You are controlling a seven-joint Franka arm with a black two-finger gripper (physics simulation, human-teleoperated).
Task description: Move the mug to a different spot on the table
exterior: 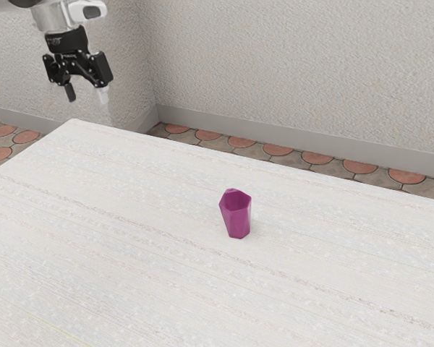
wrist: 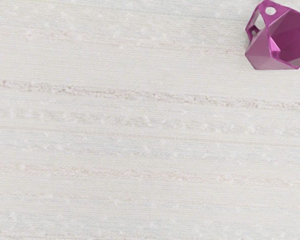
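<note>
A small magenta faceted mug (exterior: 235, 213) stands upright on the whitish table (exterior: 130, 238), a little right of the middle in the exterior view. My black gripper (exterior: 86, 92) hangs high above the table's far left corner, well away from the mug, with its fingers apart and nothing between them. In the wrist view the mug (wrist: 280, 36) appears from above, its handle and hollow inside visible, off to one side of the hand.
The table's far edge runs along a floor of reddish tiles (exterior: 275, 150) below a grey textured wall (exterior: 289, 65). Bare tabletop surrounds the mug on all sides.
</note>
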